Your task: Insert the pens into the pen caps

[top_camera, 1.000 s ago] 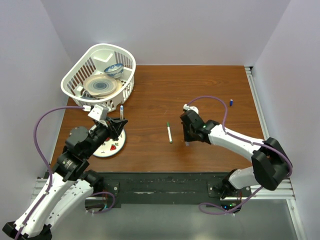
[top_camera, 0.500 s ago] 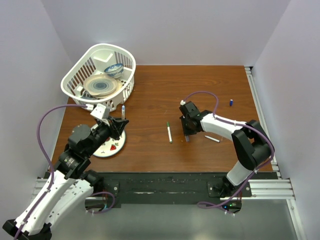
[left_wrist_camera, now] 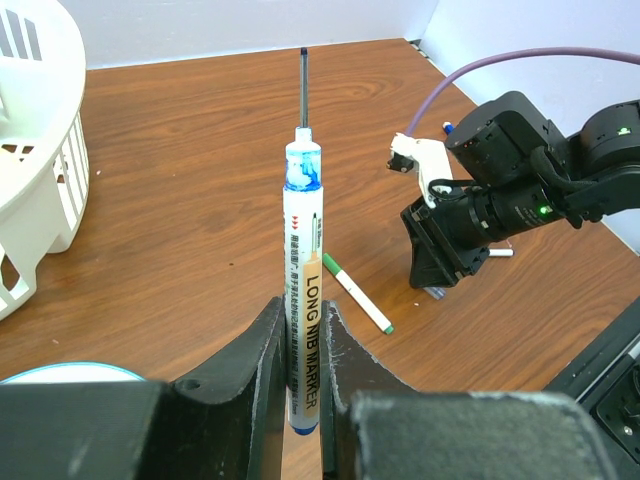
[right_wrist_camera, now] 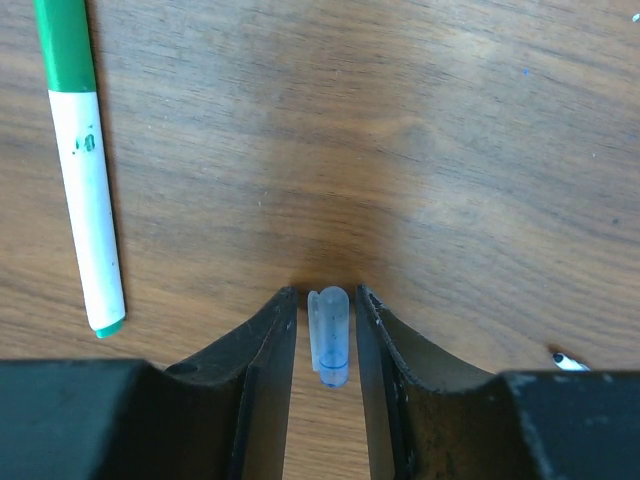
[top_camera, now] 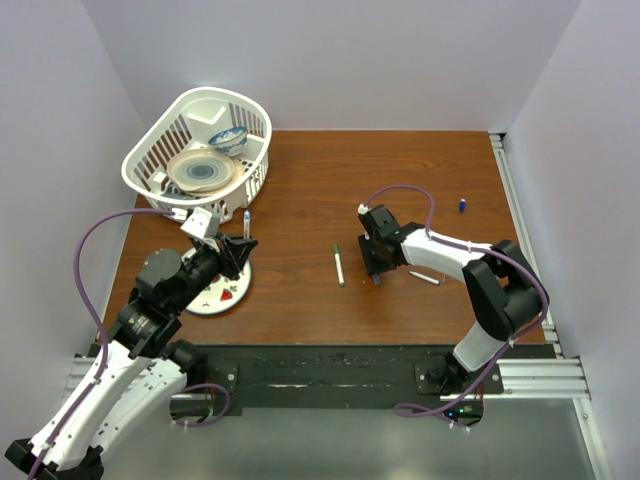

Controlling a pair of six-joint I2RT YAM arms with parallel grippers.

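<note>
- A pale, translucent cap [right_wrist_camera: 328, 335] lies on the table [top_camera: 300, 180] between the fingers of the right gripper [right_wrist_camera: 326, 296]. The jaws are slightly parted, with a thin gap on each side of the cap, so nothing is gripped.
- A blue pen [left_wrist_camera: 302, 230] is clamped in the left gripper [left_wrist_camera: 303, 312], with its long nib bare and pointed away from the wrist.
- A green pen [top_camera: 339, 266] lies just left of the right gripper, and a third pen [top_camera: 424, 277] lies just right of it.
- A blue cap [top_camera: 463, 205] is seen near the table's right edge, well apart from the rest.
- A white basket [top_camera: 256, 112] stands at the far left corner, with a plate [top_camera: 200, 172] and a blue-patterned bowl [top_camera: 228, 140] in it.
- A saucer [top_camera: 215, 297] sits near the left gripper. Red and green marks can be made out on it.
</note>
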